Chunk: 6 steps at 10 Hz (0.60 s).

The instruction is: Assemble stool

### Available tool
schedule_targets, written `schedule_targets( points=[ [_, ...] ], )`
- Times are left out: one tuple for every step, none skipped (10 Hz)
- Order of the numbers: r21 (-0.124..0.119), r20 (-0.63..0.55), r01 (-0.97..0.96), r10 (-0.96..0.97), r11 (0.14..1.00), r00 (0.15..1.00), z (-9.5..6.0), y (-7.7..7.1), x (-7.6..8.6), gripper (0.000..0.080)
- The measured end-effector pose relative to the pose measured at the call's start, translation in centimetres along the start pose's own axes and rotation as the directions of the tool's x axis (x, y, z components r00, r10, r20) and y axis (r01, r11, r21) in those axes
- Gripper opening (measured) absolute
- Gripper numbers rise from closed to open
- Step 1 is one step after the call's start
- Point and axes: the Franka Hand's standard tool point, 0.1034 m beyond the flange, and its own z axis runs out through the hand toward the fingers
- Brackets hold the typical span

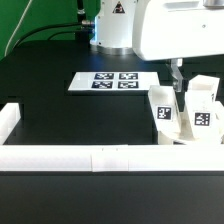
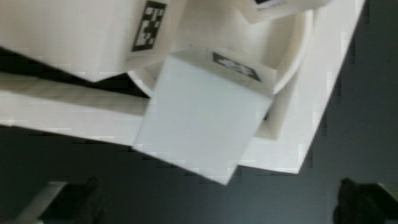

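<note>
Gripper: the gripper (image 1: 176,76) hangs from the white arm body at the upper part of the exterior view's right, just above the cluster of white parts; only a thin dark finger shows there; in the wrist view two blurred dark fingertips (image 2: 66,199) stand well apart at the frame's edges with nothing between them; jaws spread wide, empty.

Leg blocks: white pieces crowd together at the exterior view's right, near the long rail; one leg block (image 1: 163,113) stands with its long axis tilted off upright, its tagged face turned toward the camera; a second leg block (image 1: 203,112) stands just beside it toward the exterior view's right, roughly upright, with a tag low on its front; whether the two touch cannot be told.

Close view: the wrist view shows a pale rectangular block face (image 2: 199,118), its long axis running diagonally across the frame, overlapping other white tagged pieces behind it; which part is which cannot be told there.

Seat: not made out with certainty among the white shapes.

Marker board: the marker board (image 1: 112,83) lies flat on the black table (image 1: 60,120), well apart from the leg blocks, toward the exterior view's left of them.

Rail: the white border rail (image 1: 90,157) runs across the front of the table.
</note>
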Motion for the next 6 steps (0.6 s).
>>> schedule_targets(
  points=[
    [-0.007, 0.003, 0.064, -0.064, 0.998, 0.998, 0.0, 0.22, -0.04, 0.0649],
    [-0.014, 0.008, 0.133, -0.133, 0.991, 0.991, 0.08, 0.41, -0.13, 0.0649],
    [-0.006, 0.02, 0.216, -0.216, 0.976, 0.976, 0.52, 0.39, -0.42, 0.0649],
    [0.005, 0.039, 0.3, -0.3, 0.954, 0.953, 0.88, 0.35, -0.82, 0.0649],
    [-0.001, 0.058, 0.332, -0.332, 0.943, 0.942, 0.88, 0.21, -0.97, 0.0649],
    [-0.008, 0.062, 0.382, -0.38, 0.924, 0.923, 0.88, 0.46, -0.96, 0.0649]
  ],
)
